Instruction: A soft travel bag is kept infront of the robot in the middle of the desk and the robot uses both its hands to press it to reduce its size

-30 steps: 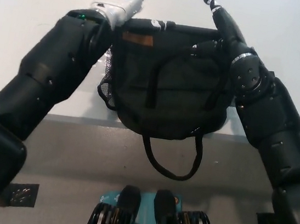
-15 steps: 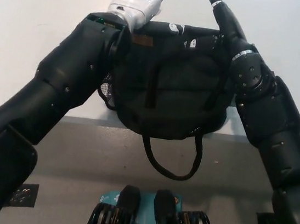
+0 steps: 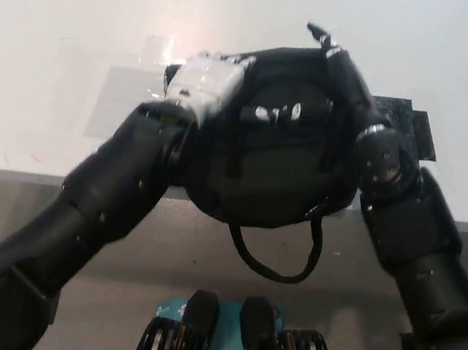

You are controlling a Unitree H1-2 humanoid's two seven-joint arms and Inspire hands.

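Because the job was to squash the bag rather than lift it, I had both hands laid flat over it instead of closed around any part. The soft travel bag [image 3: 275, 159] sat in the middle of the white desk [image 3: 52, 47], right at the near edge, with its lower side bulging over that edge and its carry strap [image 3: 275, 254] hanging in a loop below the desk front. My white left hand [image 3: 207, 85] lay palm down on the bag's upper left, fingers spread flat against the fabric and gripping nothing. My black right hand [image 3: 339, 68] lay along the upper right edge of the bag, fingers stretched out toward the far side; it seemed to be pressing too and not clasping anything, though black on black made its outline hard to follow. With one hand on each side, the load would fall across the top of the bag, which I judged was the point of the placement, and the bag looked bunched and rounded between them.

As for writing, the small white marks that showed against the dark fabric near the middle of the top were parts of my thumbs, not a logo or short word. I could make out no label or lettering on the bag or the desk.
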